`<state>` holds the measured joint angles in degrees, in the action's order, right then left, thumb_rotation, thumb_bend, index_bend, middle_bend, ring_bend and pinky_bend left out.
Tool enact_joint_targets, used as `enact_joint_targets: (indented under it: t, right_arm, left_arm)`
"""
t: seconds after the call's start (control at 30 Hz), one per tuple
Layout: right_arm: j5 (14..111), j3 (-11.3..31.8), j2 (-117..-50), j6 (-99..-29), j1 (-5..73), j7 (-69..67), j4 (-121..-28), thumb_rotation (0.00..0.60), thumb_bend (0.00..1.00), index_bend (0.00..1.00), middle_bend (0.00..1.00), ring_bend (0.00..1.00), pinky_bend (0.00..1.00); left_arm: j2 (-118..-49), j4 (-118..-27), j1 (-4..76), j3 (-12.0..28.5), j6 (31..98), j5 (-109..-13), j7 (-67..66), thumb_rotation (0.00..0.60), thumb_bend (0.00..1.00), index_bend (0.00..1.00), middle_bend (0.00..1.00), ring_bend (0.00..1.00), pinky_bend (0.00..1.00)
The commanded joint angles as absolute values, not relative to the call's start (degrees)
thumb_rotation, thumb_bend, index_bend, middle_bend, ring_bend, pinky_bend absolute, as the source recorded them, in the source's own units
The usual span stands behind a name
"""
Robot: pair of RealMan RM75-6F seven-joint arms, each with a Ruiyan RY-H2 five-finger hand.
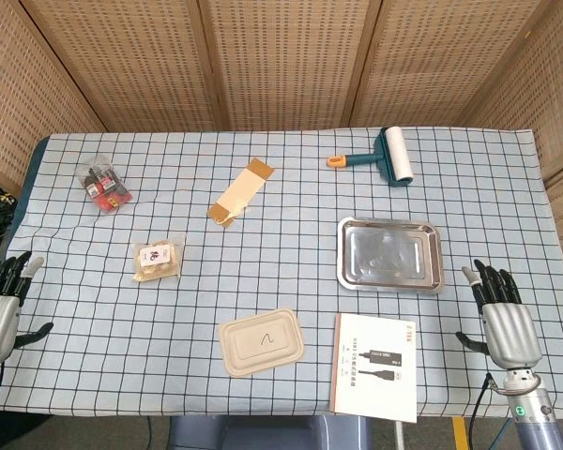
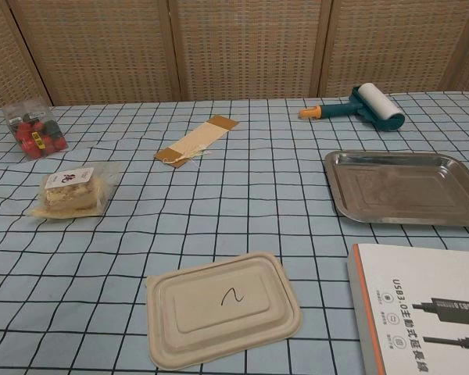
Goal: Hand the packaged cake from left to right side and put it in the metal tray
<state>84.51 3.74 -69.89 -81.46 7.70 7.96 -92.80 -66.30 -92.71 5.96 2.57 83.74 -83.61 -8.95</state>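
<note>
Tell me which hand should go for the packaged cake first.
Left. The packaged cake lies on the left half of the table, nearer the open left hand. The right hand rests beside the metal tray, far from it.

The metal tray is seen as polished, reflective steel. The packaged cake is wrapped in clear glossy plastic film. The bench is covered by a matt checked cloth. A matt, fibrous pulp lid and a smooth printed cardboard box are shown.

Screened test bench; woven partition
</note>
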Motion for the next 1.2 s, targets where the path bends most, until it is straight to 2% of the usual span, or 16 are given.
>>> enact_joint_targets:
  t: [0.03, 0.77, 0.9, 1.2]
  right_arm:
    - [84.39, 3.78, -69.81, -81.44, 7.68, 7.86, -92.79, 0.6, 0.13, 0.0, 0.0, 0.0, 0.0]
    - [84.75, 3.87, -68.93, -82.29, 7.28, 6.71, -93.46, 0.6, 0.13, 0.0, 0.0, 0.0, 0.0]
    - [84.14, 4.19, -68.46, -82.08, 7.27, 5.66, -93.48, 0.6, 0.13, 0.0, 0.0, 0.0, 0.0]
    - [83.19, 4.44, -67.39, -81.03, 7.46, 3.95, -94.03, 0.6, 0.13, 0.0, 0.0, 0.0, 0.0]
  left_arm:
    - [-66.34, -92.73, 5.99, 2.59, 83.68, -83.53, -9.02, 0.6, 0.0, 0.0, 0.0, 0.0, 0.0]
    - [-66.73, -92.73, 7.18, 2.89, 82.05, -83.34, -9.23, 0.6, 0.0, 0.0, 0.0, 0.0, 0.0]
    - [-66.98, -92.97, 9.27, 4.09, 78.99, -81.46, -11.26, 0.6, 0.0, 0.0, 0.0, 0.0, 0.0]
    - [-68.03, -94.61, 21.14, 10.98, 62.91, -68.19, -20.08, 0.6, 0.0, 0.0, 0.0, 0.0, 0.0]
